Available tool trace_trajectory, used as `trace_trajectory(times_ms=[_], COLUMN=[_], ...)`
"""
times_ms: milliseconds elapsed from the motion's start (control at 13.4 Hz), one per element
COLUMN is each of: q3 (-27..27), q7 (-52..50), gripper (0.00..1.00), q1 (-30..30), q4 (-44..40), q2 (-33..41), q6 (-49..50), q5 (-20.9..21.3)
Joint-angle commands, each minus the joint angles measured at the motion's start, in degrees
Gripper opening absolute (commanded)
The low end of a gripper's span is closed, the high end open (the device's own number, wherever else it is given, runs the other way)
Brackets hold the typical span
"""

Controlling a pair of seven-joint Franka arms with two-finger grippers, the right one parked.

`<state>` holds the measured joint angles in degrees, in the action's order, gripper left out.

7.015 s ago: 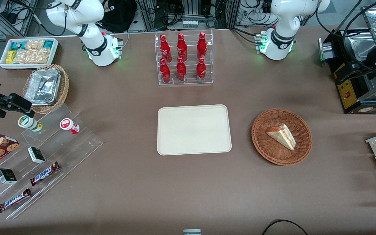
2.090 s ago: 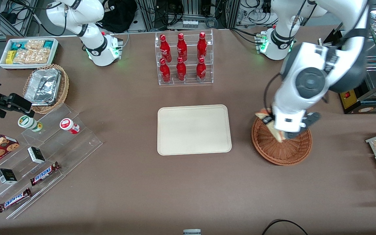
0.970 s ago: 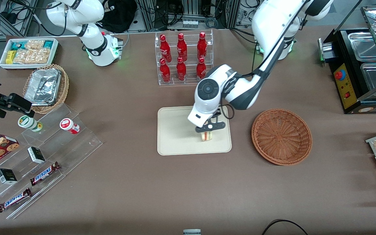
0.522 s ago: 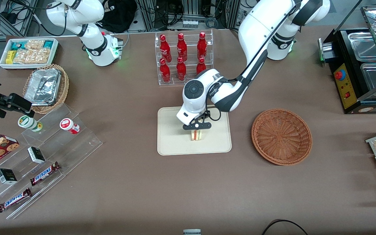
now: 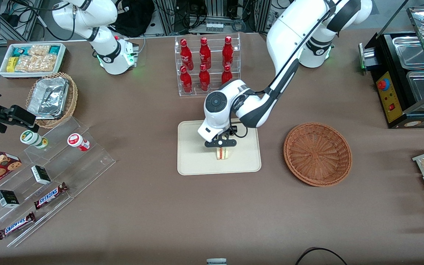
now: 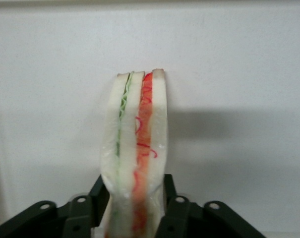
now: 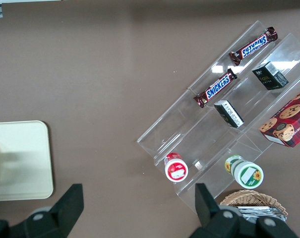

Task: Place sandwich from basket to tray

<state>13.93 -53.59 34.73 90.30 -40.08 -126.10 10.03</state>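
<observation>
Fingers: gripper (image 5: pixel 221 144) clamped on the sandwich (image 6: pixel 135 148) from both bread faces.
Sandwich: held between the fingers, standing on edge over the tray (image 5: pixel 193 162), long axis pointing away from them.
Basket (image 5: pixel 317 154): empty.

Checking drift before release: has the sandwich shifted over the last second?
Yes. The sandwich, held in the gripper, moved over the tray away from the basket, toward the parked arm's end.

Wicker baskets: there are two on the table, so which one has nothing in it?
The reddish-brown basket beside the tray holds nothing. The lighter tan basket holds foil trays. The gripper holds the sandwich over the tray.
</observation>
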Motion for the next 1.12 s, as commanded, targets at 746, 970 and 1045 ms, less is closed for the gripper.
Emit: trace_trajectory(times_ms=[746, 970, 1045], q3=[-0.57, -0.66, -0.66], q7=[1.09, 10.75, 14.53], gripper=[1.0, 1.0, 1.0], q1=[-13.43, -22.12, -24.68], q4=[0.49, 0.14, 0.14], q2=[26.79, 32.86, 34.35], q6=[30.71, 39.78, 41.19], q5=[-9.49, -10.3, -10.3])
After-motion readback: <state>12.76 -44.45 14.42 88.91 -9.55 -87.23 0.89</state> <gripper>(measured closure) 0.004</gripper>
